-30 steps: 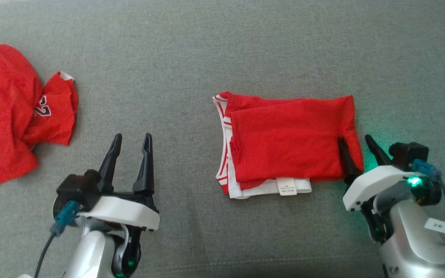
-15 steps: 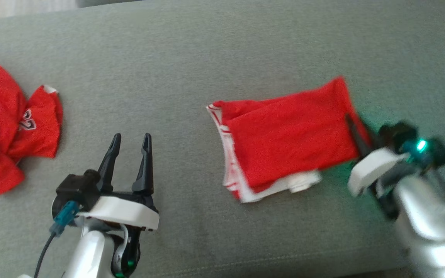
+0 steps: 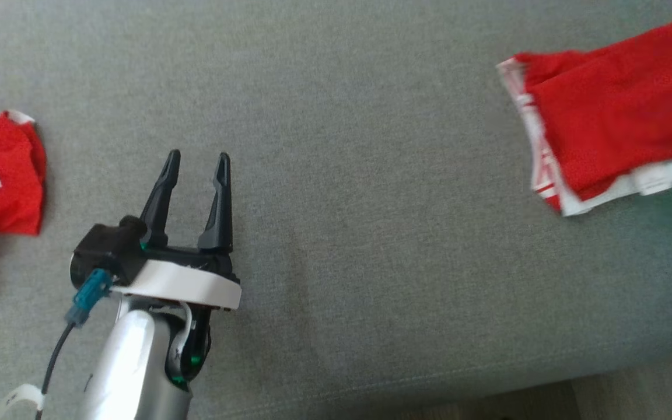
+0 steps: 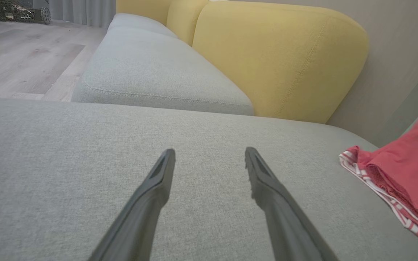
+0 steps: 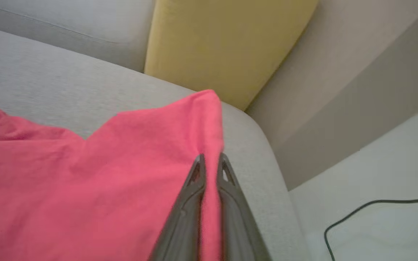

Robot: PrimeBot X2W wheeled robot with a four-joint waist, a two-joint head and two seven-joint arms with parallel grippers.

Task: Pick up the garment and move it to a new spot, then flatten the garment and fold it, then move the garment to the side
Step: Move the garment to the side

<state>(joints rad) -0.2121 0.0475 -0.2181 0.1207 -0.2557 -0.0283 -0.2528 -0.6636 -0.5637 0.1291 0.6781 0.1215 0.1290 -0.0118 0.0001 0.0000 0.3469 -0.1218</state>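
Right hand (image 5: 212, 159) clenched on one edge of the folded red mesh garment with white striped trim (image 3: 610, 116), at far right of the grey fabric sofa seat (image 3: 371, 204). The edge pinch likely keeps the fold intact while it is dragged sideways. Left hand (image 3: 198, 157) released, empty, parked well apart.

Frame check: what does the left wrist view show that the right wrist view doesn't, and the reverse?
Left wrist view: the left gripper, open with bare grey cushion between its fingers, a wooden floor, and the striped hem of the folded red garment. Right wrist view: the right gripper shut on that garment's edge, and a black cable. Both: the garment, the grey cushion and a yellow backrest.
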